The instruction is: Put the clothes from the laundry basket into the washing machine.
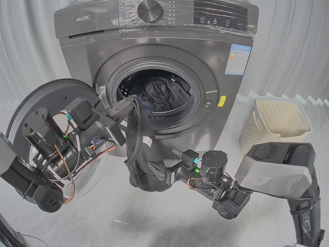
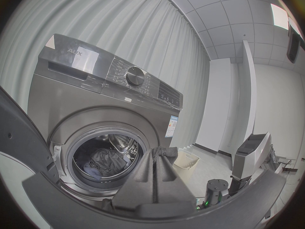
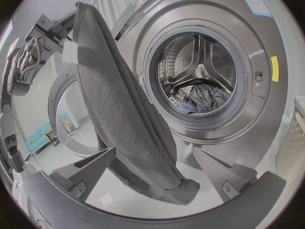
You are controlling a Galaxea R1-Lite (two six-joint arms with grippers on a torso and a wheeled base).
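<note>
A dark grey garment (image 1: 142, 148) hangs in front of the washing machine (image 1: 154, 69), below the drum opening. My left gripper (image 1: 132, 102) is shut on its top edge, level with the door ring's left side; the pinched cloth (image 2: 163, 151) shows between the closed fingers. My right gripper (image 1: 156, 172) stands open at the garment's lower end, with the hanging garment (image 3: 127, 118) between its spread fingers (image 3: 219, 169) and no grip on it. Dark clothes (image 1: 166, 93) lie inside the drum. The cream laundry basket (image 1: 277, 124) stands on the floor right of the machine.
The round machine door (image 1: 44, 120) is swung open to the left, behind my left arm. White curtains (image 1: 291, 35) hang behind the machine. Bare grey floor (image 1: 137, 216) lies in front.
</note>
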